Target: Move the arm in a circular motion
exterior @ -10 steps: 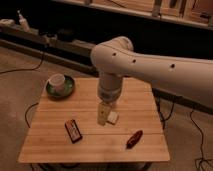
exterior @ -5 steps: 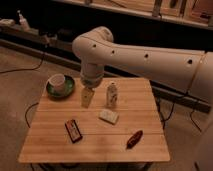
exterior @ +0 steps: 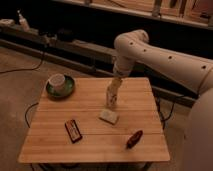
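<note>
The arm is thick, white and smooth, with small dark dots along its side. It reaches in from the right, bends at a rounded joint above the table's far edge, and points down. Its tan tip, the gripper, hangs over the back middle of the wooden table. The tip is just above and behind a small pale bottle standing there. Whether the tip touches the bottle cannot be made out.
A white cup sits on a green saucer at the table's back left. A pale block lies mid-table, a dark flat bar front left, a reddish-brown item front right. Cables and a dark shelf lie behind.
The arm's bent joint and tip have swung to the right, from beside the cup to the back middle of the table by the bottle. Objects on the table have not moved.
</note>
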### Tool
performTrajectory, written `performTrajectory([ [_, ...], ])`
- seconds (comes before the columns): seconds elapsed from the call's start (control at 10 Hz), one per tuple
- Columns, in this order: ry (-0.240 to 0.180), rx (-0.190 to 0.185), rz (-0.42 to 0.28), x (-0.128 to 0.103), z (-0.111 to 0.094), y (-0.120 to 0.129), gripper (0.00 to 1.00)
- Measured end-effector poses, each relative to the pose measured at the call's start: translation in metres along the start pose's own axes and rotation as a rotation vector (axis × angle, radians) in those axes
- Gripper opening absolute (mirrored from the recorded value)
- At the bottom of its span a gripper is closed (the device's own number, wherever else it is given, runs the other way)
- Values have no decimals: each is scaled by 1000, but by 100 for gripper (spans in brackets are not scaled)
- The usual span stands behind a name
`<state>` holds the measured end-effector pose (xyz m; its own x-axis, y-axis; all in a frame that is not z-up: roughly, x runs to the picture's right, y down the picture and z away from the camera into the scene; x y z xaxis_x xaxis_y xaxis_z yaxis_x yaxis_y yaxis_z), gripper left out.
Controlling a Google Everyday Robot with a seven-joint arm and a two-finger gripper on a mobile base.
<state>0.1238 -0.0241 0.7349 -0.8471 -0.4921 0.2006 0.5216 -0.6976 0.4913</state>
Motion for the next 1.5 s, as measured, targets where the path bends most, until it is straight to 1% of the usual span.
performTrajectory([
  [0.1,-33,-3,61,-31,-10,3,80],
  [0.2,-63,1,110,-56,-20,-2,80],
  [0.3,-116,18,169,-87,-33,-22,80],
  [0.4,-168,39,202,-104,-38,-48,80],
  [0.5,-219,63,216,-110,-35,-78,80],
  [0.6,-265,89,206,-108,-29,-114,80],
  [0.7,-293,112,172,-96,-22,-147,80],
  [0.8,-301,120,117,-73,-16,-179,80],
  [0.9,-294,118,80,-56,-14,-194,80],
  [1.0,-266,107,17,-24,-13,-212,80],
  [1.1,-227,93,-37,7,-15,-221,80],
  [1.2,-184,71,-81,36,-19,-222,80],
  [1.3,-98,32,-153,81,-27,-212,80],
  [1.4,-26,-7,-199,111,-36,-193,80],
  [1.5,32,-46,-227,129,-43,-168,80],
])
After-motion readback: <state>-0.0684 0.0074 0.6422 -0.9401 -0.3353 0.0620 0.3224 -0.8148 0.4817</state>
